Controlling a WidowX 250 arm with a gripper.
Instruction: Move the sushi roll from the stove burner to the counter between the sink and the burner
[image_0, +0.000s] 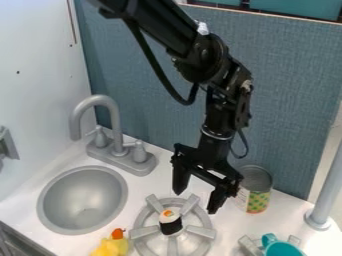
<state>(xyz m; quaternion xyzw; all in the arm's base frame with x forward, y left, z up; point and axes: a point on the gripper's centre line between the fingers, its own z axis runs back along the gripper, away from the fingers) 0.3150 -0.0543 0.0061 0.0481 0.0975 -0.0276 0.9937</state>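
The black gripper (195, 200) hangs over the counter, its two fingers spread wide with nothing between them. Below and to its left, a small sushi-like piece (170, 221), white with a black band and an orange top, stands on the grey stove burner (145, 215). Just right of the gripper is a metal can (256, 192) with a green and yellow patterned label, partly behind the right finger. A yellow toy duck (112, 245) with an orange beak sits left of the burner, at the bottom edge of the view.
A grey round sink (83, 200) lies at the left, with a grey faucet (113, 125) behind it. At the lower right a teal cup (280, 246) stands on a second burner. A grey post (327, 187) rises at the right edge, and a blue-grey panel (287, 100) backs the counter.
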